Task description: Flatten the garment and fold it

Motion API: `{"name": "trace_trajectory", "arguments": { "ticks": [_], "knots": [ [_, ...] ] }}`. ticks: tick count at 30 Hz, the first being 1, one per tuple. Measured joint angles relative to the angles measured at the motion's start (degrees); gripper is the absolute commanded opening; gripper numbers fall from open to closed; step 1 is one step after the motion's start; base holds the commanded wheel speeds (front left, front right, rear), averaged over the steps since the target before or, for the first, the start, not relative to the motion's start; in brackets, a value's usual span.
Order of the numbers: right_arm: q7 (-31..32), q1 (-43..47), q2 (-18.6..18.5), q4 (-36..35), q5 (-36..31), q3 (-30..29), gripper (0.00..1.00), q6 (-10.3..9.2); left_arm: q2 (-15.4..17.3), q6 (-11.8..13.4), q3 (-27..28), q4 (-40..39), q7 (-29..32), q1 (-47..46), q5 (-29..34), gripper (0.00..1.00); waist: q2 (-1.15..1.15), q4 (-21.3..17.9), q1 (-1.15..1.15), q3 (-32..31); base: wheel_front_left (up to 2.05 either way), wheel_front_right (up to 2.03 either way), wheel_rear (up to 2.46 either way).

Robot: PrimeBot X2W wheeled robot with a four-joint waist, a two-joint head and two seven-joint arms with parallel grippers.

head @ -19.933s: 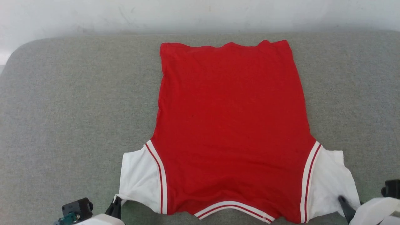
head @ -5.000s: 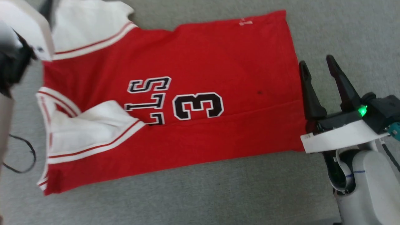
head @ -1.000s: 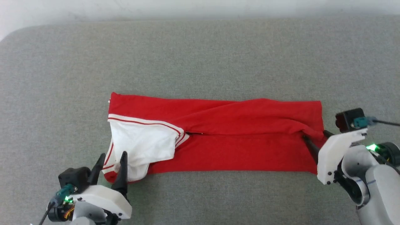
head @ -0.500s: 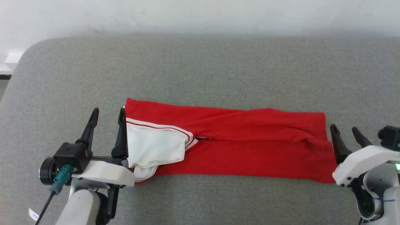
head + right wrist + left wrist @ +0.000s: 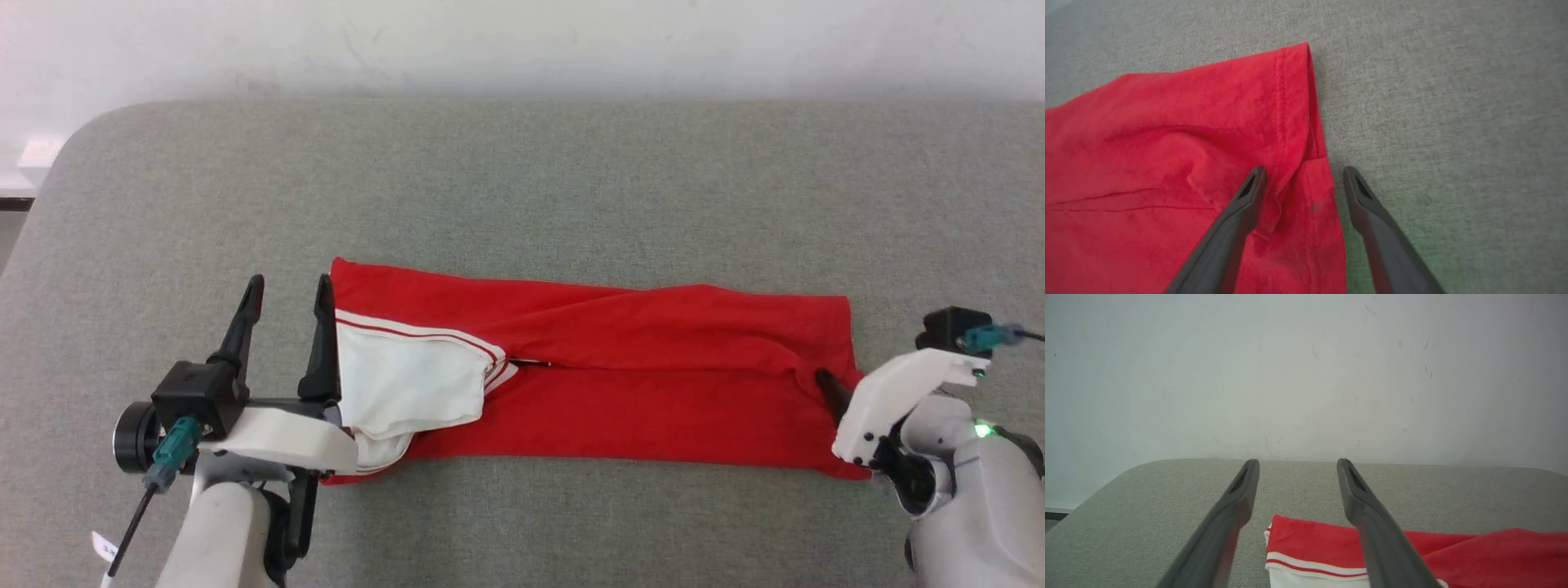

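The garment (image 5: 620, 384) lies folded into a long red strip across the grey cushion, its white sleeve (image 5: 404, 384) with striped trim on top at the left end. My left gripper (image 5: 291, 284) stands open just off that left end, its fingers level and pointing at the far wall; the wrist view has the left gripper (image 5: 1298, 463) above the striped corner of the garment (image 5: 1310, 543). My right gripper (image 5: 1304, 173) is open and tipped down over the right hem of the garment (image 5: 1188, 143). One finger is over red cloth, the other over bare cushion.
The grey padded surface (image 5: 522, 180) reaches well beyond the garment on every side. A white wall (image 5: 522, 41) rises behind its far edge. The cushion's far-left corner (image 5: 73, 139) is rounded, with a drop beyond it.
My right gripper has swung from standing beside the garment's right end to tipping down over its hem. My left gripper has risen from the near-left corner and now holds beside the left end.
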Motion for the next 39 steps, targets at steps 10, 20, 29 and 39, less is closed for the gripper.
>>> {"name": "trace_trajectory", "arguments": {
  "ticks": [10, 20, 29, 39],
  "knots": [
    [11.9, -7.7, -1.2, 7.1, -2.3, 2.5, 0.00, -0.02, -2.2, -2.1, 2.4, 1.1, 0.0, -0.1, 2.4, 1.00, 0.00, 0.3, 0.00, 0.9, 0.00, 0.00, 0.00],
    [13.5, -6.0, 0.5, 2.2, -7.1, 0.5, 0.00, 0.09, -3.6, -3.1, 4.6, 1.5, 0.0, -0.1, 3.9, 1.00, 0.00, -0.4, 0.00, 1.0, 0.00, 0.00, 0.00],
    [13.5, -3.0, -2.4, -7.6, -20.3, -6.8, 0.00, 0.08, -4.4, -4.1, 5.7, 1.7, 0.0, -0.1, 4.8, 1.00, 0.00, -0.6, 0.00, 1.7, 0.00, 0.00, 0.00],
    [10.3, -3.3, -7.9, -8.9, -25.7, -10.6, 0.00, 0.08, -5.2, -4.6, 6.3, 1.7, 0.0, -0.6, 5.9, 1.00, 0.00, -0.2, 0.01, 3.0, 0.00, 0.00, 0.00]
  ]
}}
